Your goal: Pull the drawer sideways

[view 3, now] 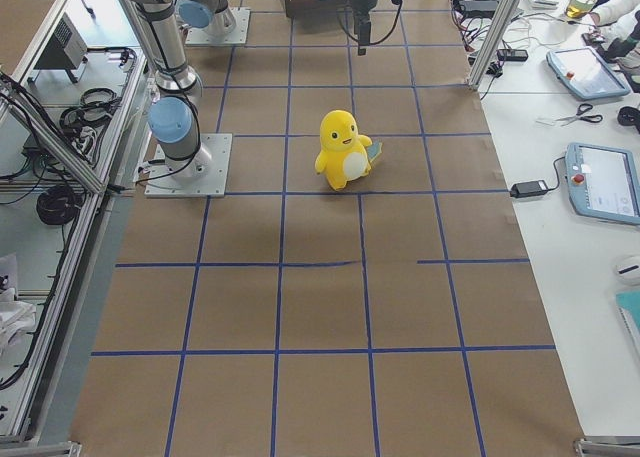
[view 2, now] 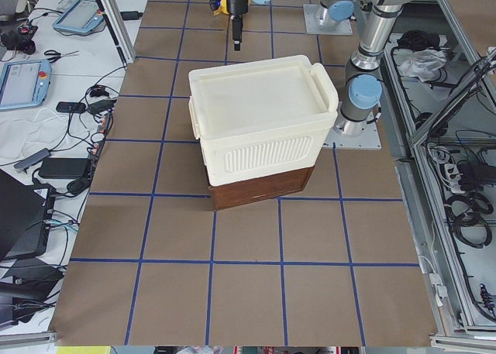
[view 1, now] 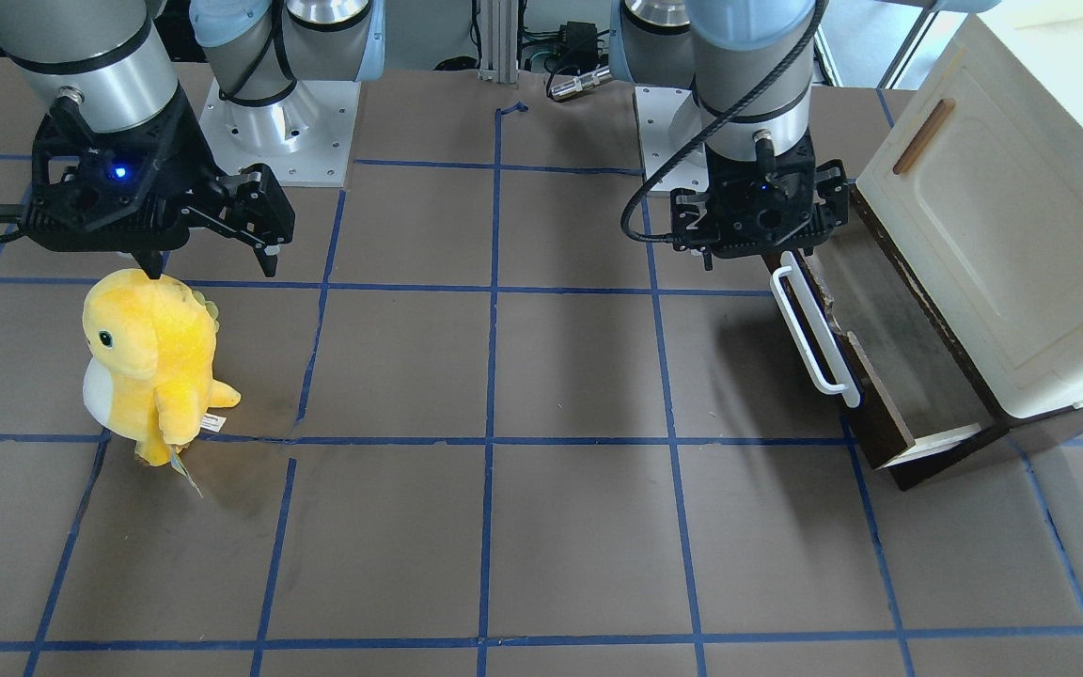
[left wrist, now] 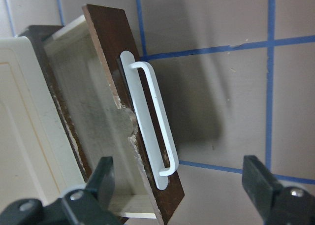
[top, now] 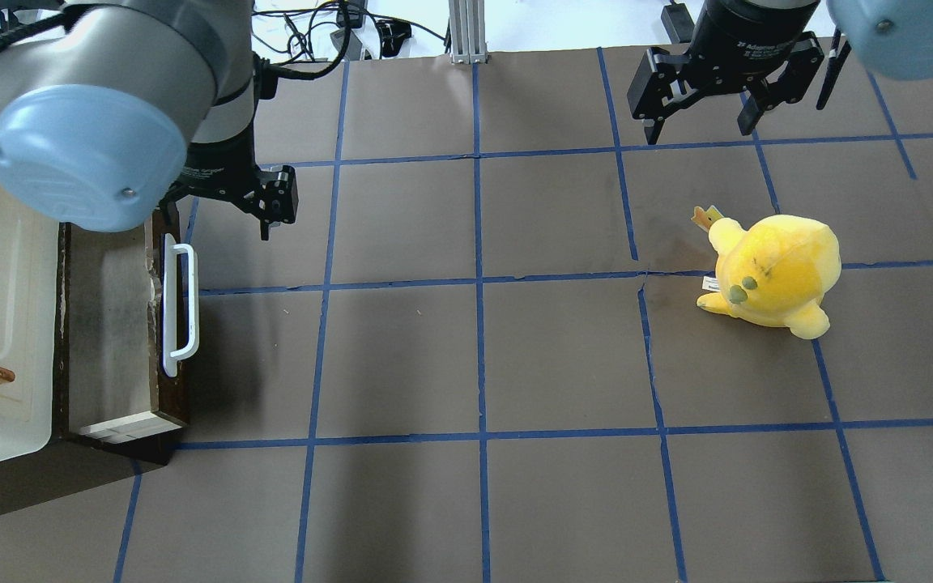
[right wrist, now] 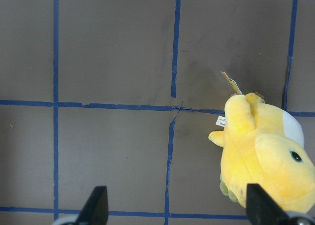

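Overhead exterior, drawer [top: 106, 324] open, left gripper [left wrist: 178, 162] half hidden, jaws wide, seemingly empty, right gripper [right wrist: 176, 189] jaws wide.

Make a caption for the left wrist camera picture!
Open left gripper hovers near the pulled-out brown drawer and its white bar handle.

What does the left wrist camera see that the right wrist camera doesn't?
Only the left wrist view: the drawer, partly out of the cream cabinet, with its white handle. Only the right wrist view: a yellow plush toy. Both: the brown table with blue tape lines, and the camera's own hand, the left hand or the right hand, fingers spread apart.
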